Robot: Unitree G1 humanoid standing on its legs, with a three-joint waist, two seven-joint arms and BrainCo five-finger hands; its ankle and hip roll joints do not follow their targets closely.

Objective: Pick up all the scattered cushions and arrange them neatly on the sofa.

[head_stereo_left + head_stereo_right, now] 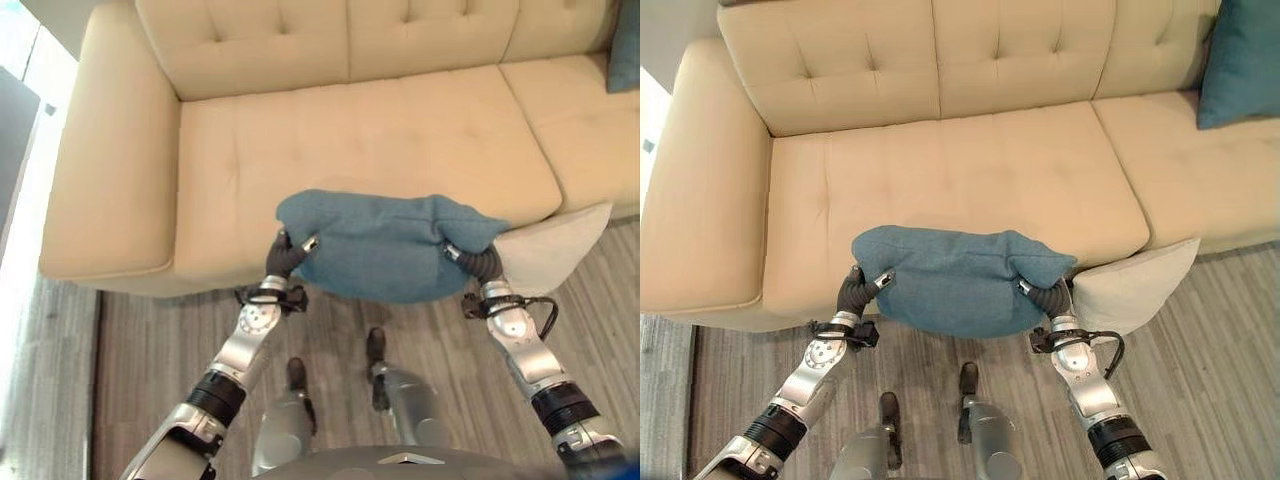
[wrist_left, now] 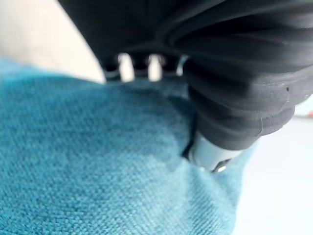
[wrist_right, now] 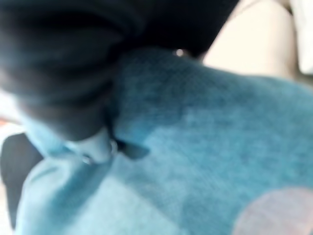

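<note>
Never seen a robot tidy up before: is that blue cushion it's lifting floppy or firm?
Probably soft: the blue cushion bunches where the left hand and right hand pinch its ends. It likely isn't very floppy, since the middle barely sags. The woven cover looks grippy, so slipping seems unlikely.

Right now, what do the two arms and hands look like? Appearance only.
Both arms are silver-grey metal with black bands near the elbow. The left hand and right hand each have dark ribbed fingers with silver tips. A silver fingertip shows in the left wrist view.
</note>
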